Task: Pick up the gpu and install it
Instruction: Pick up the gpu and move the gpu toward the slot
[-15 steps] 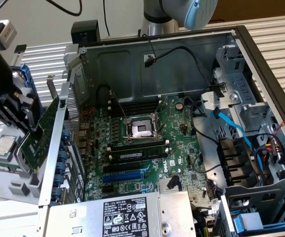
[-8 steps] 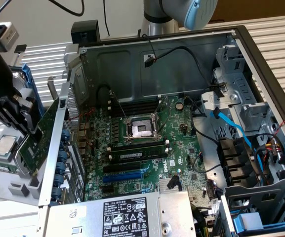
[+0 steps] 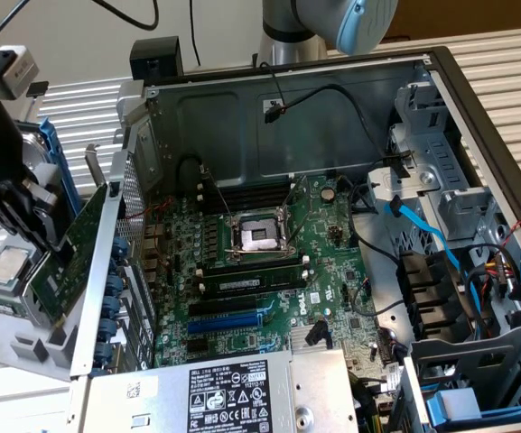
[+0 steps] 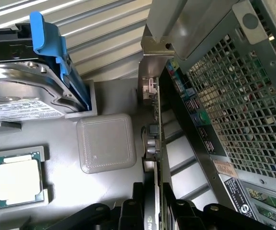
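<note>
The gpu (image 3: 72,262), a green card with a silver bracket at its upper end, hangs tilted outside the computer case at the exterior view's left. My gripper (image 3: 36,221) is shut on it, with black fingers (image 4: 128,215) on either side of the card. In the wrist view the gpu (image 4: 156,124) is edge-on, running away from the gripper (image 4: 154,216) alongside the case's perforated rear wall (image 4: 238,105). The card is over the grey parts tray (image 3: 7,334), apart from the motherboard (image 3: 332,271).
The open case holds a CPU socket (image 3: 258,236), RAM sticks, blue slots (image 3: 228,317) and a power supply (image 3: 233,392). On the tray (image 4: 114,100) lie a CPU chip (image 4: 18,179), a hard drive (image 4: 18,96) in a blue caddy (image 4: 51,48) and a square pad (image 4: 106,143).
</note>
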Controlling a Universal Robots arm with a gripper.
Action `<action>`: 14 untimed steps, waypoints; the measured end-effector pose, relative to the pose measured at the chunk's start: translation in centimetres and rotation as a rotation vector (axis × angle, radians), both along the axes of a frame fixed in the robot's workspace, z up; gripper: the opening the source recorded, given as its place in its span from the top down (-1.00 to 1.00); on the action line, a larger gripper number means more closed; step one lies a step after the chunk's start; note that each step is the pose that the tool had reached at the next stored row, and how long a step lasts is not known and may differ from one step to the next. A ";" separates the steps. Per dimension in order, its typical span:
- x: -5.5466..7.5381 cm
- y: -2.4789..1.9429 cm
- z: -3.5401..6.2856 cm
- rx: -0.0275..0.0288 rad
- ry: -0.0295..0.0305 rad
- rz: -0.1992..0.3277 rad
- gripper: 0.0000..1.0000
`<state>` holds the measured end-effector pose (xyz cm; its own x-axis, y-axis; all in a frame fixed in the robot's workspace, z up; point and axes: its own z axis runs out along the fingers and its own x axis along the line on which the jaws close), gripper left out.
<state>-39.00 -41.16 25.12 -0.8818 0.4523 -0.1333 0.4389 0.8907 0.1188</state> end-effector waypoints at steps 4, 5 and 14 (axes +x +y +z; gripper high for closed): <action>0.0 0.00 -0.09 -0.0087 0.0134 -0.016 0.47; 0.0 0.00 -0.10 -0.0113 0.0166 -0.020 0.47; 0.1 0.00 -0.13 -0.0438 0.0301 -0.041 0.47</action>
